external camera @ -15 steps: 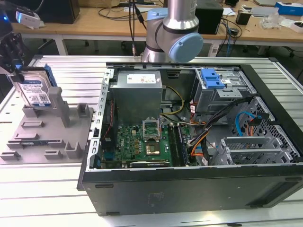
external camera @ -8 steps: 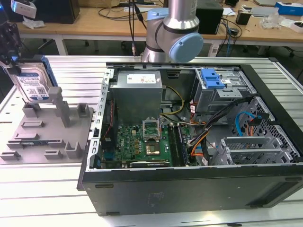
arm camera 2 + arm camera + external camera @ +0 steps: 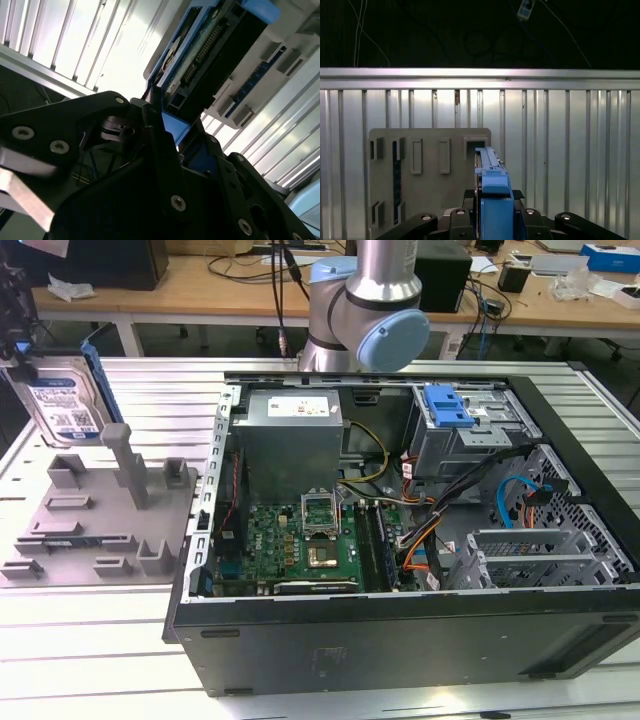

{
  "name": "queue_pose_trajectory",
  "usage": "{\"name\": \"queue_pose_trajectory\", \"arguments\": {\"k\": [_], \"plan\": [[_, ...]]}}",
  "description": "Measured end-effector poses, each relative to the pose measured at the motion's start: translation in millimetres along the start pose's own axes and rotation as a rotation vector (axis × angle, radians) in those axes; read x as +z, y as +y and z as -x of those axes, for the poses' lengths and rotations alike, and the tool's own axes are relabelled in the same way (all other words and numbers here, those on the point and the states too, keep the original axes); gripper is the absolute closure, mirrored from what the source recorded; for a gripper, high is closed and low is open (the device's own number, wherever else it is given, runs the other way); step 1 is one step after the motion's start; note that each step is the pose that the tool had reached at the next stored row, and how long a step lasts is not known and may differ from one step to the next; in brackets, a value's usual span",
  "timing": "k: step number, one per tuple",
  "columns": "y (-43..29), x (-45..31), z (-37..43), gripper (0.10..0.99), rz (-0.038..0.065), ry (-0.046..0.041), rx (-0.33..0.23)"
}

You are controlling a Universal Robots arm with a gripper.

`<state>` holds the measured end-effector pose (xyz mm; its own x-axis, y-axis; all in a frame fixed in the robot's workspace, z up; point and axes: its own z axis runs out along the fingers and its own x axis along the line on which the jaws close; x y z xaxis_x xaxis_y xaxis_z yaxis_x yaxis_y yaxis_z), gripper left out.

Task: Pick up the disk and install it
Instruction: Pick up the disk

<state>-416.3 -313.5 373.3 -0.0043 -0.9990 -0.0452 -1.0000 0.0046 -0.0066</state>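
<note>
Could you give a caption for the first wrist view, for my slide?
End effector gripping the disk seen edge-on, with the grey fixture plate beyond it.

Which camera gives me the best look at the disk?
The exterior view: the disk shows its labelled face and blue rail. First wrist view: its blue rail, edge-on. Second wrist view: its circuit-board side, close up.
</note>
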Motion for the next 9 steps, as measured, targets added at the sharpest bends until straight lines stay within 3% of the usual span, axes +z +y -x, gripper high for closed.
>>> {"name": "queue_pose_trajectory", "arguments": {"k": [3, 5, 7, 9], "plan": [[-0.1, -9.2, 0.4, 0.722, 0.000, -0.0030, 0.000], [-0.1, -20.2, 0.8, 0.722, 0.000, -0.0050, 0.000], [-0.2, -36.5, 1.4, 0.722, 0.000, -0.0069, 0.000], [-0.3, -42.1, 1.7, 0.722, 0.000, -0.0075, 0.000]]}}
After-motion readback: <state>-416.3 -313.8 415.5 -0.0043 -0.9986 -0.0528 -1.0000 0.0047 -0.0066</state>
